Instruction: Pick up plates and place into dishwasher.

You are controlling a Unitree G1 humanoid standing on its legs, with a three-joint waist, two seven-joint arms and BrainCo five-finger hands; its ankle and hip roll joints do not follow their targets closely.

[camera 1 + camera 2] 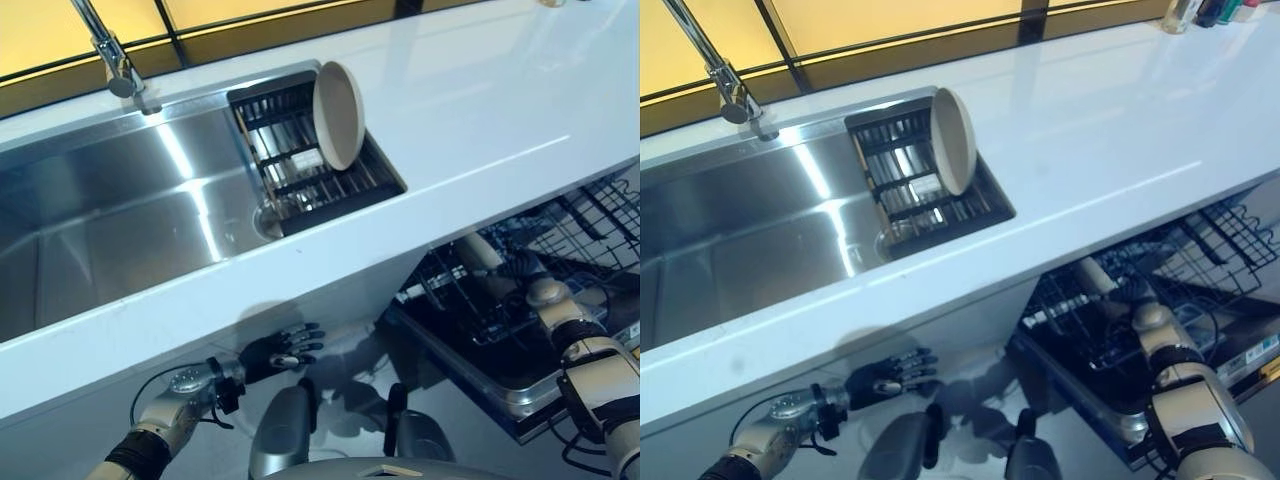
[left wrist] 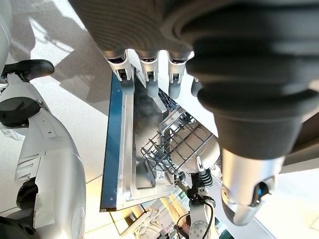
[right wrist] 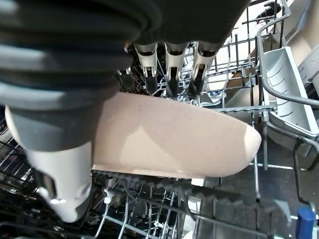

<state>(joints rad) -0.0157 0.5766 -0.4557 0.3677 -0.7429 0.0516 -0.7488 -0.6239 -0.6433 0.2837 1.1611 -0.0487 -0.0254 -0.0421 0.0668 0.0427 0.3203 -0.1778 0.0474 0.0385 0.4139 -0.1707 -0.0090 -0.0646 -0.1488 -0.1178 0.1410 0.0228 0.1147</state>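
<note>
Right wrist view: robot hand (image 3: pixel 169 69) fingertips show above plate's edge.

No text, label, number or sign is legible on the plates, the dish rack, the tabletop or the dishwasher baskets.

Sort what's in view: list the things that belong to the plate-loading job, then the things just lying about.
Job:
- round beige plate by the opening right hand, in the dark wire dishwasher rack
- second round beige plate standing on edge in the black slatted sink drainer
- left hand, open, empty

Lying about:
- stainless steel sink
- chrome tap
- white countertop
</note>
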